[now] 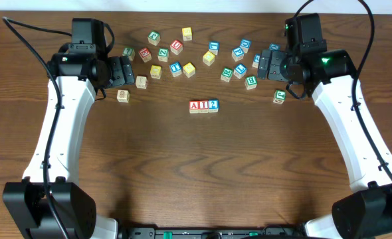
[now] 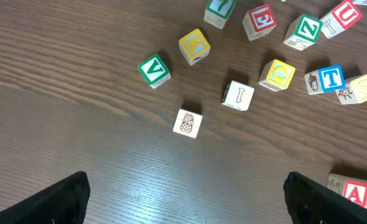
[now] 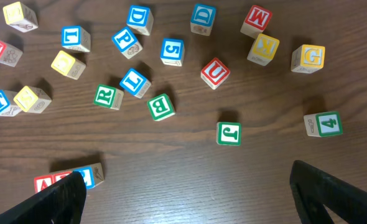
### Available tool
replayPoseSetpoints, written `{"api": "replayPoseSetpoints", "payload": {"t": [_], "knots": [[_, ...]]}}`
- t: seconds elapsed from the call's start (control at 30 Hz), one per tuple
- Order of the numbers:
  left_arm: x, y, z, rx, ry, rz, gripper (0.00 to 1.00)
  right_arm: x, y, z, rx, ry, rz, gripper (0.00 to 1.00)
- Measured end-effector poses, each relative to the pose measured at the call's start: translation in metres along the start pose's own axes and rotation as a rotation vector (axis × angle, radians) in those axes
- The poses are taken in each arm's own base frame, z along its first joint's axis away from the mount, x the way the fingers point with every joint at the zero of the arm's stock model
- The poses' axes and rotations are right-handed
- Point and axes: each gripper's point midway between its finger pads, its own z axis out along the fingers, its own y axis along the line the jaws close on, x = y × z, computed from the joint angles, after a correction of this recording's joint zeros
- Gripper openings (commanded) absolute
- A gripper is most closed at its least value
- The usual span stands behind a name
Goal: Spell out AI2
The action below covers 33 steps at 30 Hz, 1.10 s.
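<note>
**AI2 spelled at mid-worktop; both tools open and empty**

At the left of the dark wooden worktop [image 1: 196, 172], the left tool [image 1: 125, 70] hangs above the surface. Its jaws are spread wide with nothing between them. In its wrist view the dark fingers [image 2: 59, 202] sit in the bottom corners with only bare wood between. Near this tool lies a pale pineapple block [image 2: 188, 122]. A green V block [image 2: 154, 70] and a yellow K block [image 2: 194, 45] lie a little further off, each apart from the others.

In the middle of the worktop stands the row of three blocks [image 1: 203, 105], set side by side and touching. From left to right they are a red A block [image 1: 195, 105], a red I block [image 1: 203, 105] and a blue 2 block [image 1: 212, 105]. The row sits on open wood, clear of the loose blocks [image 1: 176, 48] scattered in a band along the far side.

To the right the scatter goes on with a green B block [image 3: 161, 106], a red U block [image 3: 214, 73], a green J block [image 3: 228, 133] and a green 4 block [image 3: 328, 123], none of them touching. Beside this group the right tool [image 1: 266, 65] is likewise wide open and holds nothing. Its fingers [image 3: 333, 196] frame bare wood in the wrist view. One of them partly hides the near end of the row at the lower left of that view.
</note>
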Motion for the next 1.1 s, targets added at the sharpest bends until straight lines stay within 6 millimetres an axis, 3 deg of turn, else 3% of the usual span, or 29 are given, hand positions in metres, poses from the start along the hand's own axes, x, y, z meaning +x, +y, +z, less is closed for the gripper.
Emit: {"api": "replayPoseSetpoints", "payload": {"t": [0.83,0.93,1.1], "knots": [[0.000,0.000,0.000,0.000,0.000,0.000,0.99,0.004,-0.002,-0.004,0.005,0.014,-0.001,0.99],[0.000,0.000,0.000,0.000,0.000,0.000,0.99,-0.002,-0.002,-0.022,-0.010,-0.030,-0.005,0.99],[0.000,0.000,0.000,0.000,0.000,0.000,0.99,-0.018,-0.010,-0.079,-0.027,-0.176,-0.013,0.99]]}}
